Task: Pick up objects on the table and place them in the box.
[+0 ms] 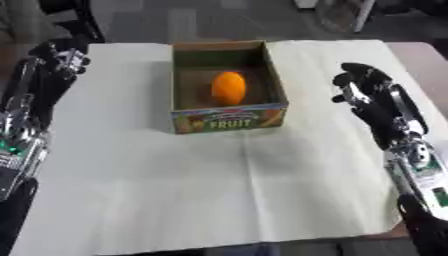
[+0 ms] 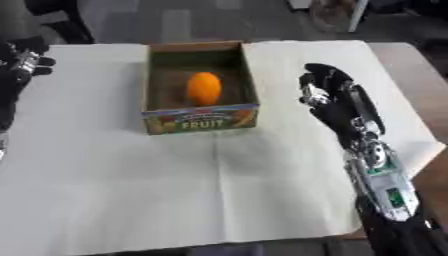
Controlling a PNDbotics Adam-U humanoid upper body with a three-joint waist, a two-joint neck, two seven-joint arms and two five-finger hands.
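Grey flooring lay beyond the table (image 1: 411, 55), whose top was almost wholly covered by a pale cloth (image 1: 219, 190) creased across its middle. On the far half of that cloth stood the cardboard box (image 1: 229, 120), open-topped, its near wall printed with the word FRUIT. Inside it, on the floor of the box and roughly central, lay an orange fruit (image 1: 228, 88) — the only loose object to be seen anywhere.

Judged from that, the task looked all but finished: nothing else showed on the cloth to pick up, so little or no work seemed left.

Right of the box and apart from it hung the right hand (image 2: 325, 92), holding nothing, its fingers bent a little but relaxed, not closed on anything. Well to the left sat the left hand (image 1: 63, 56) at the cloth's far corner, also holding nothing — its fingers were too dark and bunched to read, so whether they were curled or straight could not be told.

Chair legs and other dim shapes at the far edge stayed indistinct.
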